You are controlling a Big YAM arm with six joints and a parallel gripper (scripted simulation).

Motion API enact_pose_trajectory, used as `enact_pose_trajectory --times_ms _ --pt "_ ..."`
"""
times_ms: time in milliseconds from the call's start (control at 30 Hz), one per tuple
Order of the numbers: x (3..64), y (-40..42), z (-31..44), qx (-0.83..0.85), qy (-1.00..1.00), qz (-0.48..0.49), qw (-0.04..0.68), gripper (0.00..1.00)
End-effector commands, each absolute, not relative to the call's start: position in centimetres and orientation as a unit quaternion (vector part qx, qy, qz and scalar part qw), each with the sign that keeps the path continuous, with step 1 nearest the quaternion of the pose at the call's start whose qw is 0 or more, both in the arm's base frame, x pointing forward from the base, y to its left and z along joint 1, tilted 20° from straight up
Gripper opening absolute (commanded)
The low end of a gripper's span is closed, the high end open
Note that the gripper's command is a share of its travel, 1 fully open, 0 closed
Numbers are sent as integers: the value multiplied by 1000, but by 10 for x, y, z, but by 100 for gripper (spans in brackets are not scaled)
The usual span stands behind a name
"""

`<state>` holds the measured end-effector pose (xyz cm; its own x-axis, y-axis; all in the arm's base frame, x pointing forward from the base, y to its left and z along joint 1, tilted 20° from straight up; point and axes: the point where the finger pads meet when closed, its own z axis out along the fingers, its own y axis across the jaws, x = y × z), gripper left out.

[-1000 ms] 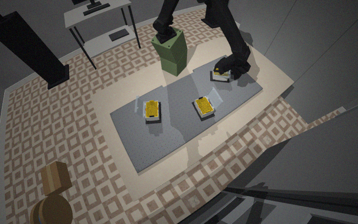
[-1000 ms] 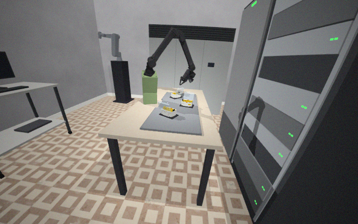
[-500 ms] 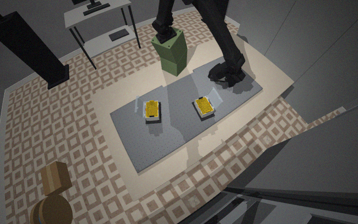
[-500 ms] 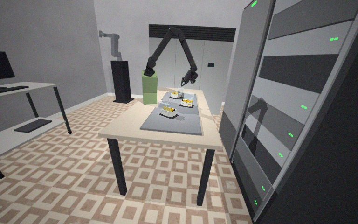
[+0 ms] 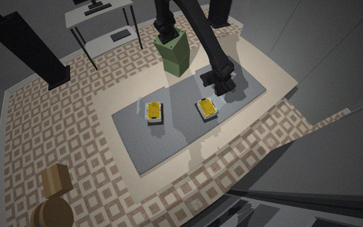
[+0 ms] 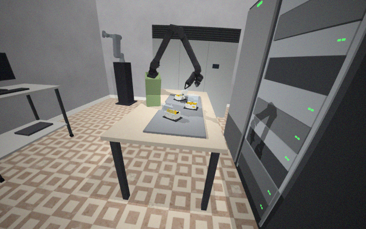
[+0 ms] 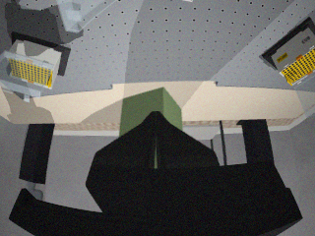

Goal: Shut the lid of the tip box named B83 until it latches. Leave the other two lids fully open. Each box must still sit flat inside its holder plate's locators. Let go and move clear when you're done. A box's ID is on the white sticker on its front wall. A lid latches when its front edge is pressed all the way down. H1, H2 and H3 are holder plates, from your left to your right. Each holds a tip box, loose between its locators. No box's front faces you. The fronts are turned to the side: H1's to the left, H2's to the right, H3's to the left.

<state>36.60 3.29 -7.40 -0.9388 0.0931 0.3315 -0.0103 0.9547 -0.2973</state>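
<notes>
Clear plastic lids looked light and springy; you should have pressed the front edge. Your gripper [image 6: 186, 87] hung empty, fingers together, above the far box [image 6: 179, 96]; stickers unreadable, so B83's place unknown.

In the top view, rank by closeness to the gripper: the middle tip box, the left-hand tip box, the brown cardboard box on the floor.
1. Middle tip box, just below the shut black gripper.
2. Left-hand tip box, farther along the grey plate.
3. Brown cardboard box, on the floor, lower left.
</notes>
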Motion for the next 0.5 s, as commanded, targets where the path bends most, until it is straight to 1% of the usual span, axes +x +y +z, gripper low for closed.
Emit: enact_pose_trajectory --times_ms 0,300,433,467 --pt "366 20 -69 -76 -976 136 154 0" --pt "363 -23 -55 -210 -965 86 130 0" --pt "362 -34 -52 -209 -965 89 129 0" --pt "355 -33 -63 -190 -966 91 148 0"
